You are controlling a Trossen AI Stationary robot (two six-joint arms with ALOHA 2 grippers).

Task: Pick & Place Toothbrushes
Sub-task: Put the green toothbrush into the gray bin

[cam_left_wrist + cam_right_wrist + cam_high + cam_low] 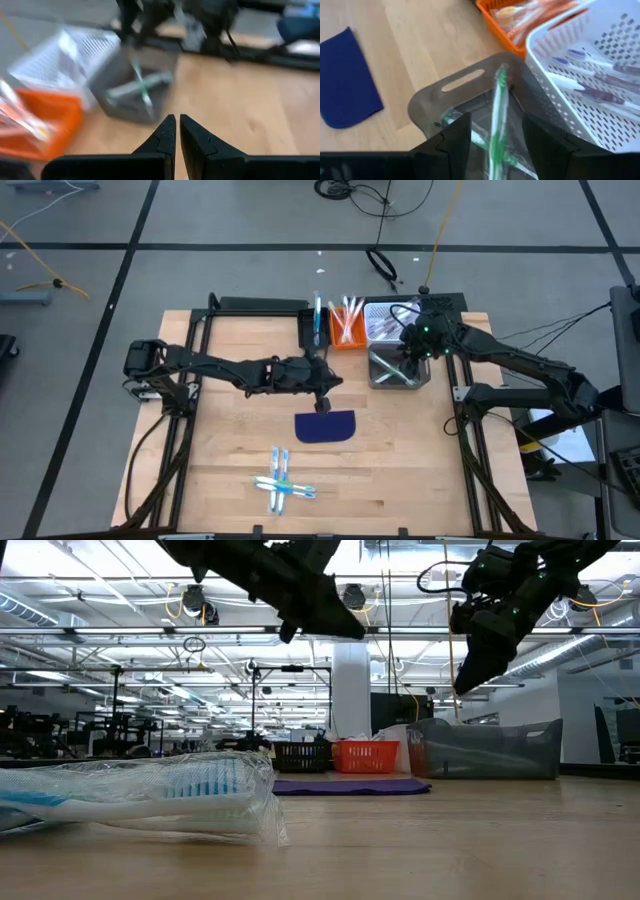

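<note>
Nearest the front edge, a little heap of wrapped toothbrushes lies on the wooden table, light blue and white, waiting their turn. Just beyond them sits the dark blue mat, bare. Over the mat's far edge hangs the left gripper, fingers pressed together with nothing between them; it wants to spread before it comes down to that heap, and to take one brush across the handle, not a bunch. Further back, the right gripper hovers over the grey bin, fingers spread apart, and a green toothbrush lies right between them inside the bin, crossing another green one. I can't tell whether it is touching a finger, but it looks like a drop, so I'd say lift straight up, clear of the bin's rim, so the wrapper doesn't snag and drag out. Along the far edge, the orange basket holds orange-pink brushes, the white basket beside the grey bin holds pale ones, and a blue brush stands at the orange basket's left.
</note>
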